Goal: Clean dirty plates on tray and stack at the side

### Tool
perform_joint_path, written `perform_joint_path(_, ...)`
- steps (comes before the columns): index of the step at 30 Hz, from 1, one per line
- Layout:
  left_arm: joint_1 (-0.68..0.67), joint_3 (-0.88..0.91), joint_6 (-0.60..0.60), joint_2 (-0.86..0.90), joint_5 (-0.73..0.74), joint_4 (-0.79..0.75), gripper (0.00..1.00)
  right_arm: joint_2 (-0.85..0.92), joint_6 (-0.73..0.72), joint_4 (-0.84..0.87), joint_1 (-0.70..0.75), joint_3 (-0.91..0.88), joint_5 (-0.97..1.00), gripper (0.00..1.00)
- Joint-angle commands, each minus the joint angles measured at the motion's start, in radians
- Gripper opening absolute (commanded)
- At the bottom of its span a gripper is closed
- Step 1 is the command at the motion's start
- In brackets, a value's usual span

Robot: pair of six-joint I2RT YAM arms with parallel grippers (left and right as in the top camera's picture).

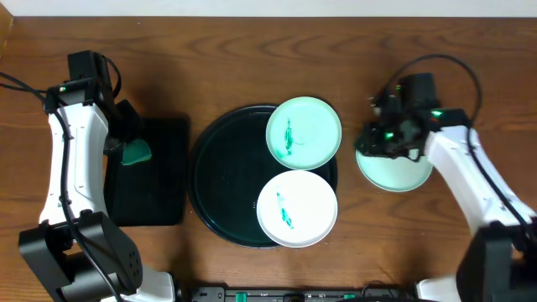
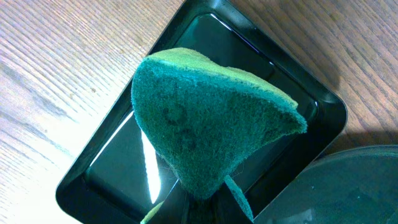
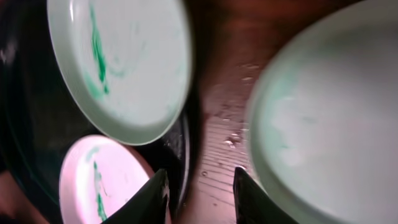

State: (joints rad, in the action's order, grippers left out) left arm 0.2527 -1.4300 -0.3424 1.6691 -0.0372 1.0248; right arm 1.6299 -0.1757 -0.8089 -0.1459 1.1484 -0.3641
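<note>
Two plates with teal smears lie on the round dark tray [image 1: 210,184]: a mint one [image 1: 304,132] at the back right and a white one [image 1: 296,209] in front of it. A third pale green plate [image 1: 396,170] rests on the wood to the right of the tray, with no clear smear. My right gripper [image 1: 367,144] hovers open at that plate's left edge, and in the right wrist view the gripper [image 3: 200,186] hangs empty over bare wood between the tray [image 3: 25,124] and the plate [image 3: 329,106]. My left gripper [image 2: 205,208] is shut on a green sponge [image 2: 205,118].
A black rectangular tray [image 1: 159,184] lies left of the round tray, and the sponge [image 1: 136,153] hangs over its back left part. In the left wrist view this small tray [image 2: 249,43] fills the frame, with the round tray's rim [image 2: 348,186] at the lower right. Wood surrounds everything.
</note>
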Motion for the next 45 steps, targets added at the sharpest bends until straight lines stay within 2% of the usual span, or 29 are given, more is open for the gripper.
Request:
perform_joint_path(1,0.004,0.011,0.009,0.003,-0.017,-0.001,0.07,0.085,0.07,0.028,-0.057,-0.004,-0.036,0.29)
perform_joint_path(7,0.004,0.011,0.009,0.003,-0.017,-0.002,0.08,0.22,0.079,0.095,-0.13,-0.004,-0.036,0.19)
perform_joint_path(17,0.004,0.011,0.009,0.003,-0.017,-0.001,0.07,0.273,0.065,0.121,-0.137,-0.004,0.023,0.18)
perform_joint_path(20,0.004,0.011,0.008,0.003,-0.016,-0.002,0.07,0.272,0.065,0.112,-0.136,0.006,0.018,0.21)
perform_joint_path(23,0.004,0.011,0.009,0.003,-0.017,-0.002,0.07,0.251,0.065,0.071,-0.136,0.035,0.016,0.3)
perform_joint_path(33,0.004,0.011,0.009,0.003,-0.016,-0.002,0.07,0.181,0.05,-0.032,-0.137,0.076,0.127,0.33)
perform_joint_path(45,0.004,0.011,0.009,0.003,-0.016,-0.006,0.07,0.205,0.042,0.135,-0.164,-0.043,0.112,0.31)
